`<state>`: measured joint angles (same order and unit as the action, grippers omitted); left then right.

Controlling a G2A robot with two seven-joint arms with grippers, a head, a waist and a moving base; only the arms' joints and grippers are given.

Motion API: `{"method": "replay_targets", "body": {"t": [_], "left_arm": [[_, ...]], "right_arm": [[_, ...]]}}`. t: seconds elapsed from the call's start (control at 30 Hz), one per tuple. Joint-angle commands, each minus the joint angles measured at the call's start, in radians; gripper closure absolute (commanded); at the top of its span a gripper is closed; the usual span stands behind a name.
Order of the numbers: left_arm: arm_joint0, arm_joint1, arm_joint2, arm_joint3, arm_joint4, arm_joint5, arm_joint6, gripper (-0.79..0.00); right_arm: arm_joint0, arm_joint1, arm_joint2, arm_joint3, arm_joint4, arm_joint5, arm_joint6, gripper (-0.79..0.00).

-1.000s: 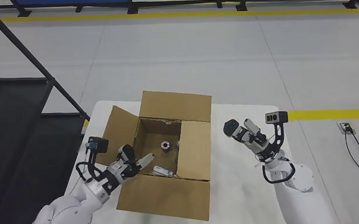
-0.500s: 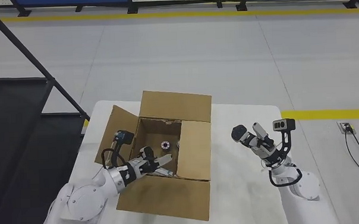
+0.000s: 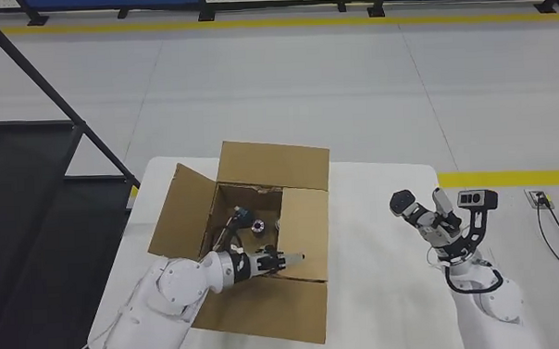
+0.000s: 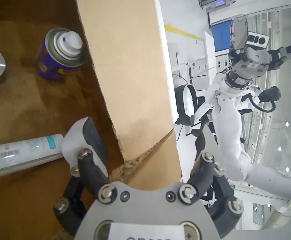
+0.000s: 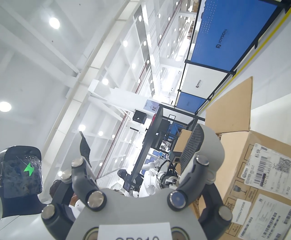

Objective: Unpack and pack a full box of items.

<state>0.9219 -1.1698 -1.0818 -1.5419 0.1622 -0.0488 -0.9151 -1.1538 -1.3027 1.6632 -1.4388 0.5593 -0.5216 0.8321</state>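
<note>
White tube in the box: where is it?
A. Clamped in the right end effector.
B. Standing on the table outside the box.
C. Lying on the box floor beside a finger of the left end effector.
C: the left wrist view shows the white tube lying flat on the floor of the box, its end right beside the open left end effector.

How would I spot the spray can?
Look inside the open brown cardboard box on the white table. Beside its inner wall stands a blue metal spray can with a white nozzle. Unlike the long white tube lying nearby, it is upright.
</note>
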Motion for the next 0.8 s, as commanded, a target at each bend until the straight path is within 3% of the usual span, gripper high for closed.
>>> {"method": "replay_targets", "body": {"t": [0.0, 0.27, 0.5, 0.77], "left_arm": [[-0.03, -0.009, 0.032, 0.033, -0.017, -0.016, 0.012, -0.785], [-0.037, -0.02, 0.071, -0.033, -0.01, -0.06, 0.072, -0.785], [-0.011, -0.025, 0.064, -0.144, 0.031, -0.041, 0.214, -0.785], [-0.079, -0.065, 0.176, -0.121, 0.033, -0.049, 0.343, -0.785]], "right_arm": [[-0.018, 0.004, 0.024, -0.005, 0.016, -0.005, -0.002, -0.785], [-0.053, 0.016, 0.067, -0.024, 0.056, -0.009, 0.008, -0.785], [-0.047, 0.023, 0.076, -0.015, 0.081, -0.008, 0.019, -0.785], [-0.051, 0.032, 0.113, -0.001, 0.141, -0.029, 0.028, -0.785]]}}
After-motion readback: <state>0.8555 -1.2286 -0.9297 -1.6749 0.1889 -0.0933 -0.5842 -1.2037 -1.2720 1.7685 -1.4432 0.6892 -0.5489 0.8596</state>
